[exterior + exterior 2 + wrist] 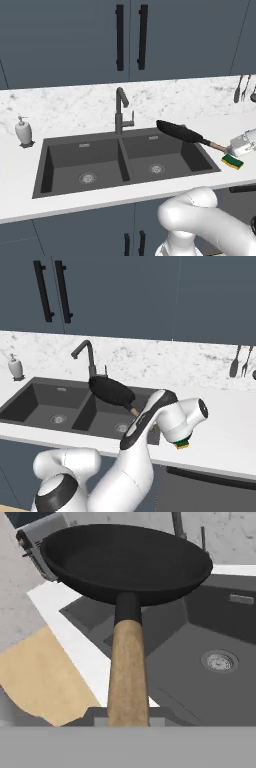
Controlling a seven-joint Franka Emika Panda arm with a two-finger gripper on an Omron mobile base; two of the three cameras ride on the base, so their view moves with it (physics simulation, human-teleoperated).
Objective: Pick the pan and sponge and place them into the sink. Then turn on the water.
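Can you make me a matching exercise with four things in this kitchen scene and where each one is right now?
Things:
1. pan
2. sponge
3. soap dispenser
4. faucet

Places:
A. on the counter left of the sink
B. behind the sink's centre divider
C. lifted over the right basin, held by its handle in the tool
D. on the counter right of the sink, beside the tool

Pairs: 1-C, 2-D, 3-A, 4-B
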